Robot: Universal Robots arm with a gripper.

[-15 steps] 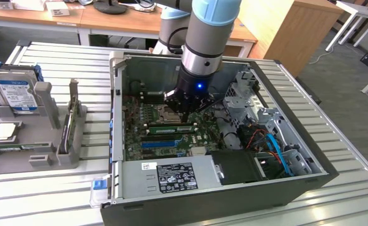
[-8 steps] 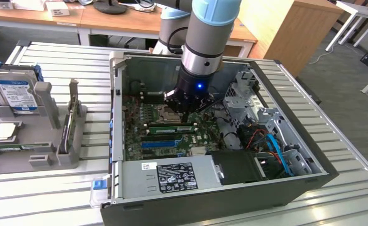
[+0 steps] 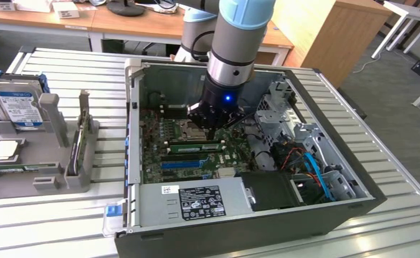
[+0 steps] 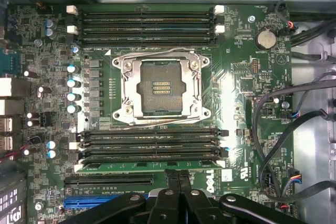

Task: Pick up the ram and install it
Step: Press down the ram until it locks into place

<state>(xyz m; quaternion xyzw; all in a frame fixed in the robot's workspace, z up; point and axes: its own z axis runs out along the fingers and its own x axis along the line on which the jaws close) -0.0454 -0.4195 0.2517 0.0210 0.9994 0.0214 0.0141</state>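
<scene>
Green ram (image 4: 152,167), blue expansion slot (image 4: 105,201)

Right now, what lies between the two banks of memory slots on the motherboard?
The CPU socket in its metal frame sits there, flanked by one slot bank and the other slot bank; the wrist view shows it.

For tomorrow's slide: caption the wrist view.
Shut gripper over a green ram stick seated beside the empty processor socket.

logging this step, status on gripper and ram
Gripper shut, down inside the case over the motherboard. Ram lying in a slot just below the fingers. Nothing in the way.
</scene>
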